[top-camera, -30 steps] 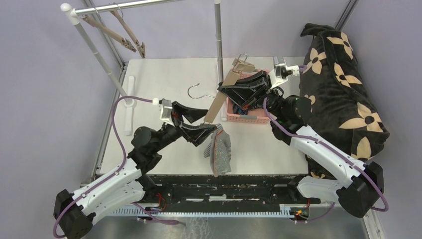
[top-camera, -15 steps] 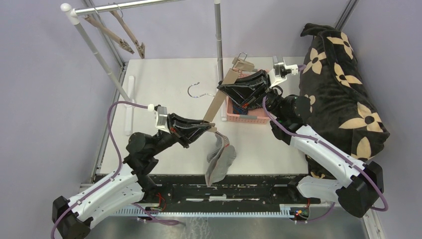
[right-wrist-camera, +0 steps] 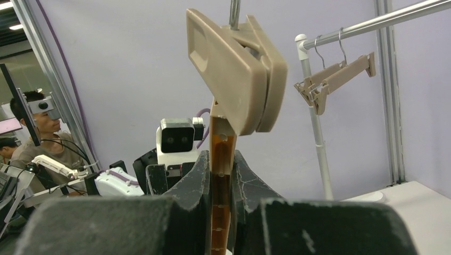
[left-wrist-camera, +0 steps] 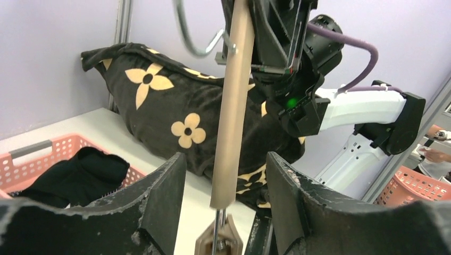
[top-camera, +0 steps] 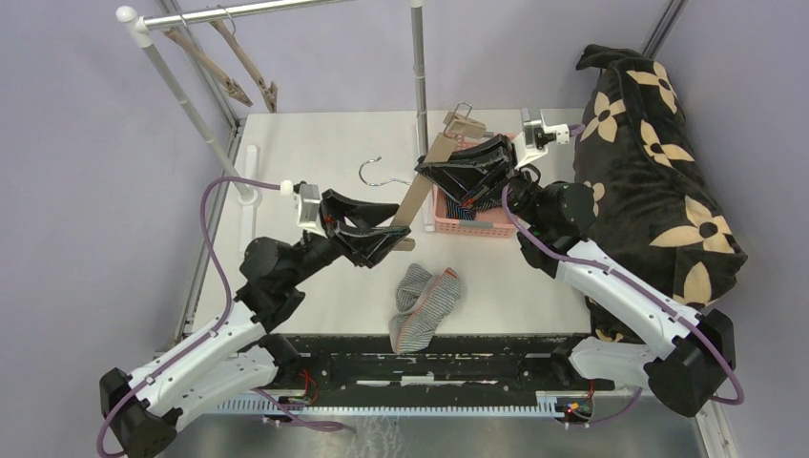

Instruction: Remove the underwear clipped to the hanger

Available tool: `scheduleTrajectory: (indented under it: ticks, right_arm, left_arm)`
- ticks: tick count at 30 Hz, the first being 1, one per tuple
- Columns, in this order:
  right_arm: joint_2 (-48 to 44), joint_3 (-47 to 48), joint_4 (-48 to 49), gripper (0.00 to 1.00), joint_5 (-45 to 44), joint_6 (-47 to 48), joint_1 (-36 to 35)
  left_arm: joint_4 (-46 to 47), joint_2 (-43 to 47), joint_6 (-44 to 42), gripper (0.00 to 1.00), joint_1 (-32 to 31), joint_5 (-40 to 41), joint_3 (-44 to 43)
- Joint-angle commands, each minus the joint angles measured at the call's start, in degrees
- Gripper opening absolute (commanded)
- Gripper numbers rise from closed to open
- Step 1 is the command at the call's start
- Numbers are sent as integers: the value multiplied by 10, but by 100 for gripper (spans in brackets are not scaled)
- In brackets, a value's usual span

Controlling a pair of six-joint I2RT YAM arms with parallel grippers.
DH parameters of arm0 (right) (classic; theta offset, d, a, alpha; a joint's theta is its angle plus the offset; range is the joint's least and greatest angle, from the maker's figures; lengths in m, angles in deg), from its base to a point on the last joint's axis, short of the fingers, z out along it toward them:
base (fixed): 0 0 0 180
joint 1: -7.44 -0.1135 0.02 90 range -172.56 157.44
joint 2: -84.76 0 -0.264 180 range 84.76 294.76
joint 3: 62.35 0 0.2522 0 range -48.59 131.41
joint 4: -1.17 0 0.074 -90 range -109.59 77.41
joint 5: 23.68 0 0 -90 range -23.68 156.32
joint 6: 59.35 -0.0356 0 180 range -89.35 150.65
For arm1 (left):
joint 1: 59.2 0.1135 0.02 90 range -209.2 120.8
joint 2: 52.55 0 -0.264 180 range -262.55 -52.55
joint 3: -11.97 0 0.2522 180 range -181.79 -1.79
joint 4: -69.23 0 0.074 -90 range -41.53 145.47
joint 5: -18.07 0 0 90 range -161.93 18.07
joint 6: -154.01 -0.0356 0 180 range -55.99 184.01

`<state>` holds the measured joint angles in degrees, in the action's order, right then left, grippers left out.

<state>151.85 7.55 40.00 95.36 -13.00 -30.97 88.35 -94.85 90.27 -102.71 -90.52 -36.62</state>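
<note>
Briefs [top-camera: 426, 305] lie limp below the hanger [top-camera: 417, 196].
My right gripper [right-wrist-camera: 220, 159] clamps the hanger, my left gripper [left-wrist-camera: 226, 180] gapes around it; the briefs are soft, light cloth, so pinch any fold.

White arm links [top-camera: 196, 365]; black joints [top-camera: 272, 270]; purple cables [left-wrist-camera: 345, 40]; scuffed black wedge-shaped fingers [left-wrist-camera: 159, 196]

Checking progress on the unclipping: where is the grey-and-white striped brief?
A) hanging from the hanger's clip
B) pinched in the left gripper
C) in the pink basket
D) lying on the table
D: the grey-and-white striped brief lies crumpled on the table near its front edge, apart from the hanger and the left gripper.
</note>
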Motion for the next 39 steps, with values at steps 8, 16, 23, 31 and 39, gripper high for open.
scheduleTrajectory:
  ticks: [8,16,23,31,39]
  right_arm:
    - [-5,14,20,1,3,3,-1]
    - [-2,9,10,1,-4,11,0]
    - [-1,3,3,1,-3,17,0]
    - [-49,-22,-116,71,-49,110,-1]
    - [-133,-72,-341,88,-117,219,-8]
  left_arm:
    - [38,-72,2,47,2,-62,-58]
    - [56,-62,-2,3,1,-74,-61]
    - [-39,-42,-25,3,1,-64,-111]
    - [-334,-30,-66,3,2,63,-257]
    - [-676,-68,-100,3,2,251,-455]
